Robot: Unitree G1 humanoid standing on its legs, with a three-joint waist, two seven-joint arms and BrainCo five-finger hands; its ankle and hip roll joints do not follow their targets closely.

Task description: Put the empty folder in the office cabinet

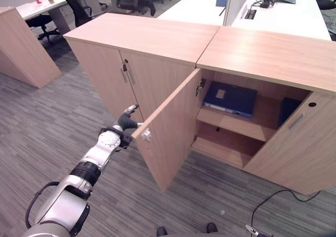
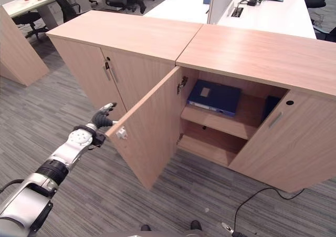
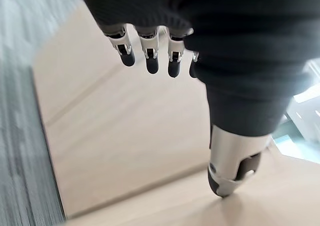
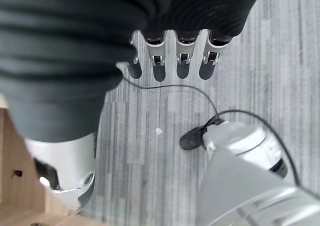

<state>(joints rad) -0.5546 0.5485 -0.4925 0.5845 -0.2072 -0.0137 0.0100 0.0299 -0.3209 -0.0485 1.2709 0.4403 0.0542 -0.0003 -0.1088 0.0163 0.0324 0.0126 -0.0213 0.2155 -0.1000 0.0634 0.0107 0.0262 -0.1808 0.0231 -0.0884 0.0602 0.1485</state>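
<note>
So the big thing here is the office cabinet (image 1: 262, 55), a long wood unit with 1 door on the right half swung out. The left door (image 1: 170, 137) stands about half open, the right door (image 1: 294, 142) is shut. Inside, the blue folder (image 1: 230, 99) already lies flat on the upper shelf (image 1: 236, 122), with another dark binder (image 1: 287, 110) standing further right. The lower shelf looks bare from what I can see.

The left hand (image 1: 127, 122) sits at the outer face of the left door, close to its free edge near the little handle (image 1: 146, 135). In its wrist view the fingers (image 3: 148, 50) look relaxed and apart, not wrapped on anything, flat wood right in front of them. The right hand (image 4: 170, 55) hangs loose over the grey carpet, fingers apart, holding nothing.

My guess is closing up is what's left. Risk: pushing near the edge, the fingers could get caught as the door shuts, or the door swings too fast and slams
</note>
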